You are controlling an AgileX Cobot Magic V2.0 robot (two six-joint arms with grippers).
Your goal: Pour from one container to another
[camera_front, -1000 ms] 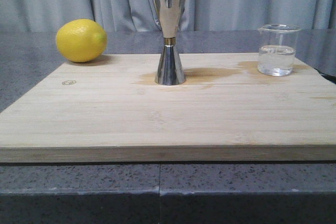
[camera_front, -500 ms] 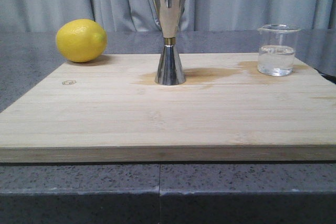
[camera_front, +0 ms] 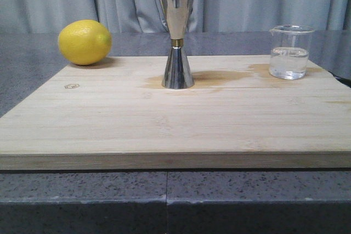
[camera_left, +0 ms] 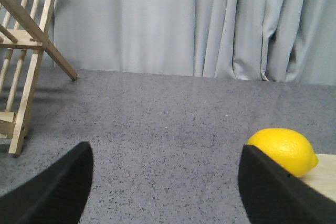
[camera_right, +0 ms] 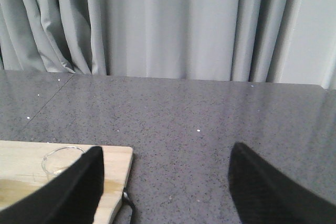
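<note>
A small clear glass beaker (camera_front: 290, 52) holding clear liquid stands at the back right of the wooden board (camera_front: 175, 119). The tall steel jigger (camera_front: 176, 36) with a gold waist band stands upright at the board's back middle. Neither arm shows in the front view. In the left wrist view my left gripper (camera_left: 165, 182) is open over bare grey counter, nothing between its fingers. My right gripper (camera_right: 165, 182) is open too, off the board's right end; the beaker's rim (camera_right: 59, 160) peeks out beside one black finger (camera_right: 68, 192).
A yellow lemon (camera_front: 85, 42) sits at the board's back left corner, also in the left wrist view as the lemon (camera_left: 283, 150). A wooden rack (camera_left: 26, 61) stands on the grey counter. Damp stains (camera_front: 219, 76) mark the board. Grey curtains hang behind.
</note>
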